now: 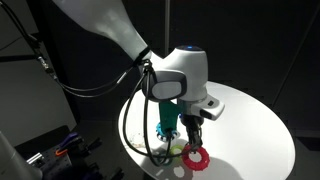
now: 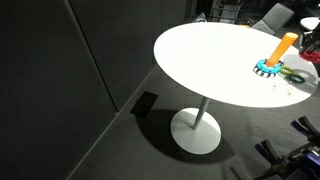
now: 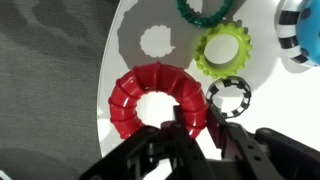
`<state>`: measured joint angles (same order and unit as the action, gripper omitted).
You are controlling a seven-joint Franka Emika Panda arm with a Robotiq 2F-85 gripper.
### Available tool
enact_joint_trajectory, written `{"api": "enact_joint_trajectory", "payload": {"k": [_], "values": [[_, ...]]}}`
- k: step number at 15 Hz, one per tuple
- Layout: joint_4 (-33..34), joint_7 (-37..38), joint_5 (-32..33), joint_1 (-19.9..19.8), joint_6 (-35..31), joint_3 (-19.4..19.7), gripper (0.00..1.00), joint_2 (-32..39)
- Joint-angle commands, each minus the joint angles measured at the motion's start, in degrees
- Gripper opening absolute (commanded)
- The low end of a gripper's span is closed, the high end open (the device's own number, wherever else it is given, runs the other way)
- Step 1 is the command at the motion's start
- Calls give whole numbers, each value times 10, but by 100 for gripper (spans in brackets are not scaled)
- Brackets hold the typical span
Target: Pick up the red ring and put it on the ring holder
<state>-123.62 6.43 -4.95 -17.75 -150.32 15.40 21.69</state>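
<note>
Hand (image 3: 200,126) low over bench (image 1: 250,120), fingers (image 3: 183,122) astride rim of red ring (image 3: 150,100): one in hole, one outside. Clamped: yes. Ring hangs above bench, nr edge. Green ring (image 3: 222,50) and blk/white ring (image 3: 228,97) just beside it. Ring holder (image 2: 282,52) upright.

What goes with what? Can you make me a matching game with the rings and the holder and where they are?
Things:
1 red ring
2 green ring
3 black-and-white ring
4 ring holder

Places:
A standing upright
B nearest the table edge, at the gripper
C smallest, beside the red ring
D just past the black-and-white ring, away from the gripper

Pairs: 1-B, 2-D, 3-C, 4-A
</note>
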Motion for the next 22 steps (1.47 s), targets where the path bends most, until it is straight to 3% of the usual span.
{"api": "enact_joint_trajectory", "payload": {"k": [1,22], "values": [[13,4,7,11,58,3,9,-32],[84,2,-22,62,226,-46,9,-134]]}}
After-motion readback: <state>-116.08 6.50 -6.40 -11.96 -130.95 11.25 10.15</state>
